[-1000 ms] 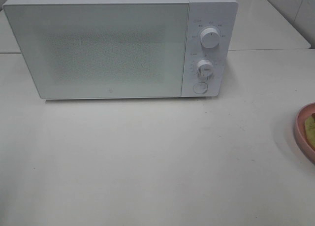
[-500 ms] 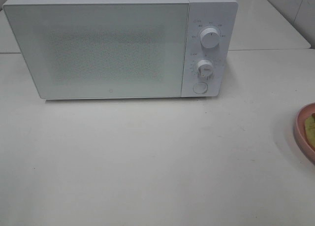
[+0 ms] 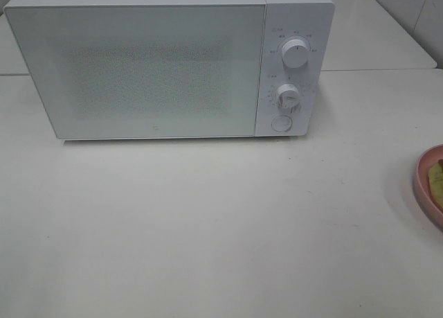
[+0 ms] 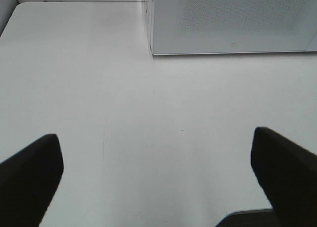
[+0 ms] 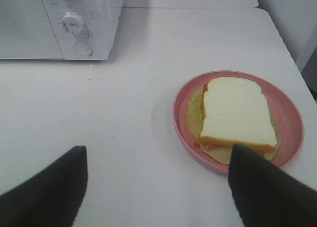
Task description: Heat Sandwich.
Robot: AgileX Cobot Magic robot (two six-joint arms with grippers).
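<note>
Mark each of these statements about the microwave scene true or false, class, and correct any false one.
1. The white microwave oven's door is shut. True.
2. The square white-bread sandwich lies on the round pink plate. True.
3. The right gripper is shut on the sandwich. False: it is open and holds nothing.
4. The left gripper is open above the bare white table. True.
5. The plate sits inside the microwave. False: it rests on the table, off to the control-dial side.

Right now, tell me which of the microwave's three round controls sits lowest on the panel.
The flat round button, just below the two raised knobs: upper knob, middle knob.
</note>
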